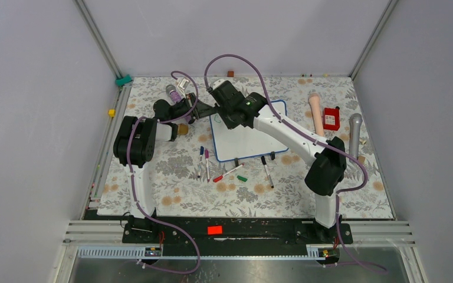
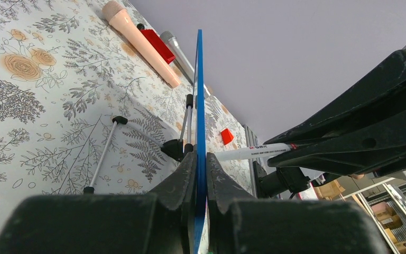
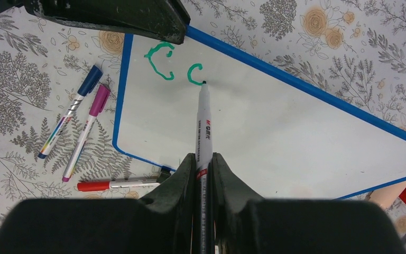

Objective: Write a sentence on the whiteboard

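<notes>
The board (image 3: 275, 121) is propped at a slant on the counter (image 1: 171, 177), toward its far middle, and its blue rim is pinched at the far-left corner by the left fingers (image 2: 182, 177), which are closed tight on the frame. A marker (image 3: 204, 127) is clamped between the right fingers (image 3: 182, 177), fully closed on its barrel, with the tip set on the white surface at the lower end of a small green curve. Of the sentence (image 3: 161, 61) only two green strokes are seen, near that corner: a large "c" and a smaller open curve, judged to be an "o" half drawn. The loop is best closed with light, even pressure, the tip being carried round to its start without being lifted, and the later letters are best matched in height to this one, not to the oversized first. The board should be braced by the left fingers so that it is not dragged by the pen. Ample white is left to the right for the line. Loose pens (image 3: 87, 129) beside the board are set apart from the stroke.
</notes>
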### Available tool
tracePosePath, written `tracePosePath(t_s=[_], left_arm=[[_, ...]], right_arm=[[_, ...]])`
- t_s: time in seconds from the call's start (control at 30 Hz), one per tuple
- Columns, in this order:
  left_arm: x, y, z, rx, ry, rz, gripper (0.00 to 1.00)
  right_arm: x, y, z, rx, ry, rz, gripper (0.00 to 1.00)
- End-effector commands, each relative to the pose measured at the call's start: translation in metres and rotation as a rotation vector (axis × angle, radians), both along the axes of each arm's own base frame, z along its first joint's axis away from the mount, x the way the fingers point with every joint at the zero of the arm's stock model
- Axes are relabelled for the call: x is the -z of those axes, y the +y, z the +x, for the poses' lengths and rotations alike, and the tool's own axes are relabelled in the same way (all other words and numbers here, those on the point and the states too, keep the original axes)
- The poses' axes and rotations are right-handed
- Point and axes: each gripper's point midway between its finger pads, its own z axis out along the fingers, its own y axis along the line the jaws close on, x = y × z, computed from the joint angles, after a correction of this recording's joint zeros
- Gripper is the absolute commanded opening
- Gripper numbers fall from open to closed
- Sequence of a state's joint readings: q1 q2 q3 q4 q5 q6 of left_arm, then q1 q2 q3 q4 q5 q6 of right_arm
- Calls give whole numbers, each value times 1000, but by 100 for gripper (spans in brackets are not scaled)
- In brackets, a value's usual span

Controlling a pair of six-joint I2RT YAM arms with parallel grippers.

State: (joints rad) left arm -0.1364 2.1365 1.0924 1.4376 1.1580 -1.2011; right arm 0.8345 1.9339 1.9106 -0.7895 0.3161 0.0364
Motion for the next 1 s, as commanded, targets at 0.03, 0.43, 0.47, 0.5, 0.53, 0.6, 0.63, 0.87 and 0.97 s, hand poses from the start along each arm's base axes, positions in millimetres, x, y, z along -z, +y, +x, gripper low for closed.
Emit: tracePosePath(t_s=[0.03, 0.43, 0.47, 0.5, 0.53, 0.6, 0.63, 0.87, 0.97], left_arm=[[-3, -10, -28, 120, -72, 35, 0], [-4, -11, -30, 122, -76, 36, 0], [-4, -11, -30, 122, -77, 36, 0], [-3, -11, -29, 121, -75, 36, 0], [-3, -11, -29, 122, -76, 36, 0], [-3, -11, -29, 121, -76, 36, 0], [-3, -11, -30, 123, -78, 36, 0], [-4, -13, -32, 131, -84, 37, 0], [-5, -13, -32, 131, -85, 37, 0]], right_arm=[[-12, -2, 24, 49, -55, 21, 0], [-13, 12, 21, -6, -33, 71, 0], [-13, 12, 20, -10, -32, 75, 0], [-15, 12, 19, -13, -34, 78, 0], [-15, 13, 19, -18, -39, 86, 0], [-19, 13, 17, -29, -51, 108, 0], [-23, 13, 16, -31, -60, 122, 0], [-34, 5, 11, -23, -93, 161, 0], [-38, -3, 11, 4, -108, 176, 0]])
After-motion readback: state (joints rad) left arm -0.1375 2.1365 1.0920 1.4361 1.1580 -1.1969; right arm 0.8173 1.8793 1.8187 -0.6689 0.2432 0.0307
